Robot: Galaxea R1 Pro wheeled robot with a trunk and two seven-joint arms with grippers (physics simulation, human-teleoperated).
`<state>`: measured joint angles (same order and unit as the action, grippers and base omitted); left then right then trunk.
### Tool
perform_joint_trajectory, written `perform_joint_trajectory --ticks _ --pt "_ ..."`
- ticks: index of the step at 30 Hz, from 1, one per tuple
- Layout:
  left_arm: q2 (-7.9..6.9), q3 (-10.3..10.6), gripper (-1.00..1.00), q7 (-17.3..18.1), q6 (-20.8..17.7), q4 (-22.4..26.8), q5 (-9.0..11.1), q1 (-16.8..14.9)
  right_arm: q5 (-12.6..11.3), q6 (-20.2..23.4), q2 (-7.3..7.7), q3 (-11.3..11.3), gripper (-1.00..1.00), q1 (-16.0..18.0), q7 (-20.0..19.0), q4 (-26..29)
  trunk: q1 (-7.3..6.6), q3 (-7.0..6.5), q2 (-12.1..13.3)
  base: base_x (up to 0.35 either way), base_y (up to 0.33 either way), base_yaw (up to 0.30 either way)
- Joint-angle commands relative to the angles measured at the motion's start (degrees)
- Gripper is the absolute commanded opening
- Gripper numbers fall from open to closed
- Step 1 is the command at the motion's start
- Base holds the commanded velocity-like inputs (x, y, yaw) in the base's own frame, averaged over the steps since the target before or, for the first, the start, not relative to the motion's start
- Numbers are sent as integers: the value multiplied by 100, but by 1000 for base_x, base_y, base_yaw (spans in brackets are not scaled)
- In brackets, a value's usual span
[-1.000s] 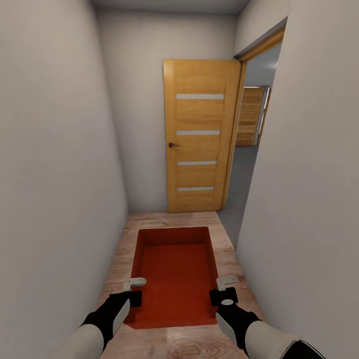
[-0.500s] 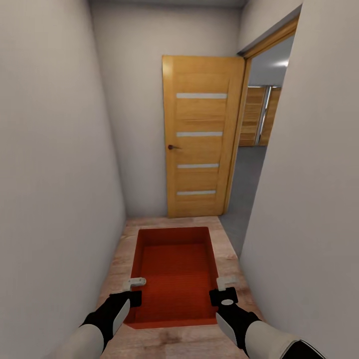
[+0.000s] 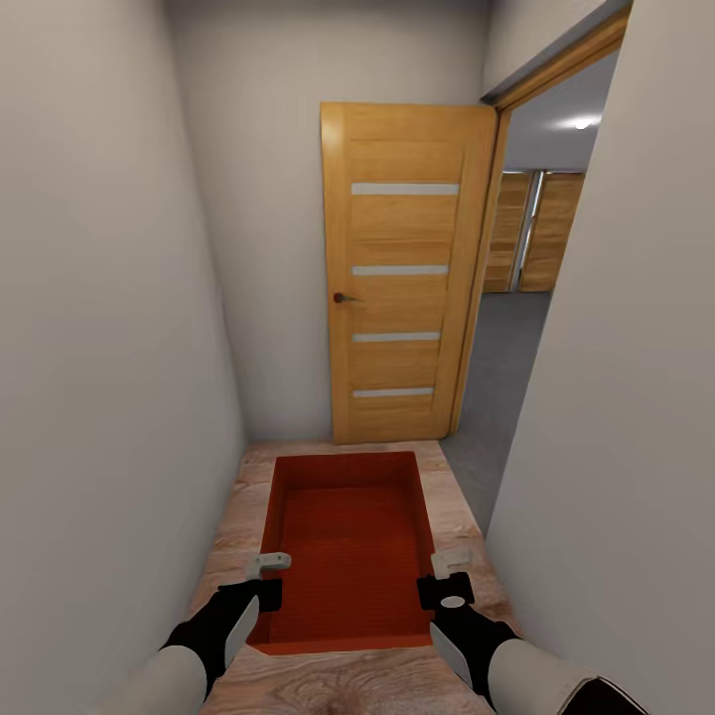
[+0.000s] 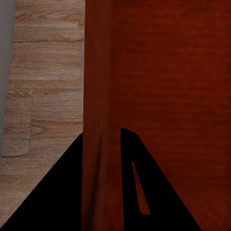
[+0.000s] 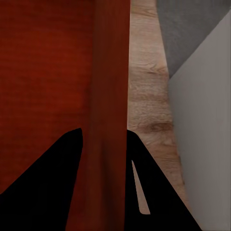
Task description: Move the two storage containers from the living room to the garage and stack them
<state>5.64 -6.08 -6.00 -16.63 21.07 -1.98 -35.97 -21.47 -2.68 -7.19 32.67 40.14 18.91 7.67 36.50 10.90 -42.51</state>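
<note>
I hold one orange-red storage container level in front of me, over the light wood-plank floor of a narrow hallway. My left gripper is shut on its left wall near the closer end, and my right gripper is shut on its right wall. The left wrist view shows the ribbed wall running between the left gripper fingers. The right wrist view shows the other wall pinched in the right gripper. The bin is empty. Through a doorway ahead right lies the garage's dark grey floor.
Pale walls close in on both sides. A honey-coloured door with glass strips stands open against the end wall. Beyond the doorway, wide wooden plank garage doors show at the far side. The right wall's corner lies close to the container.
The whole view has advanced down the hallway: the open door and the doorway look larger and more of the garage shows. The container stays held the same way in both grippers.
</note>
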Motion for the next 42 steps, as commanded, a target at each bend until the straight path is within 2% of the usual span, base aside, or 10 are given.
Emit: perform_joint_trajectory --ticks 1,42 --pt "-257 -25 -100 -32 -39 -7 -57 3 82 -66 52 -208 -100 12 16 15 4 8 -6 322 0 0" --pt "-257 -25 -100 -33 -37 -7 -57 3 82 -66 52 -208 -100 12 16 15 4 8 -6 322 0 0"
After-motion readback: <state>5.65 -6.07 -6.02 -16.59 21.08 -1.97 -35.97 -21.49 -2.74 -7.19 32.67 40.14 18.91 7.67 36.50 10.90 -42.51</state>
